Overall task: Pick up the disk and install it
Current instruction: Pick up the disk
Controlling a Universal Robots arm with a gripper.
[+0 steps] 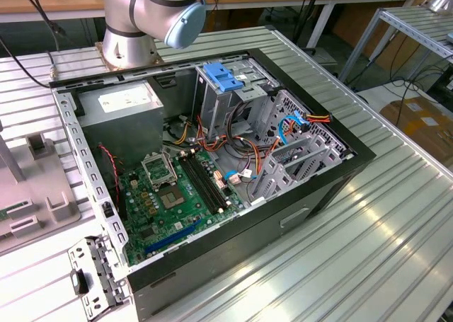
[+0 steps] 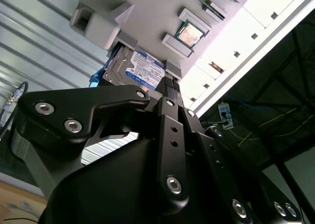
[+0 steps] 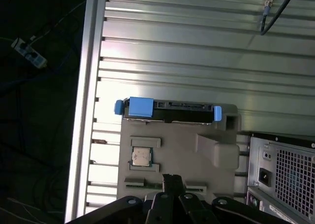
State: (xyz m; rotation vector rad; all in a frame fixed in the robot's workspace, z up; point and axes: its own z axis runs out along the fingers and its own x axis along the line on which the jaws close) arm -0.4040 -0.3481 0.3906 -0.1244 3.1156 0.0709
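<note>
Disk (image 3: 177, 108): stands on edge in grey holder (image 3: 187, 150) on the table, beside the case (image 3: 285, 170). Gripper (image 3: 172, 177): fingers closed together, empty, over the holder, short of the disk. Approach probably goes best squared to the disk's faces, clear of blue rails (image 3: 140, 107).

An open computer case (image 1: 322, 194) lies on its side on the slatted metal table (image 1: 375, 265). Inside it, a grey power supply (image 1: 120, 117) sits at the far end toward the exterior view's left, a green motherboard (image 1: 152, 209) lies nearer, and a drive cage (image 1: 212, 106) with a light-blue latch (image 1: 223, 78) on top stands at the far side, with loose cables (image 1: 244, 148) beside it. A grey fixture tray (image 1: 42, 187) rests on the table at the exterior view's left, apart from the case; both wrist views show a processor chip (image 3: 141, 157) seated in one of its recesses.
</note>
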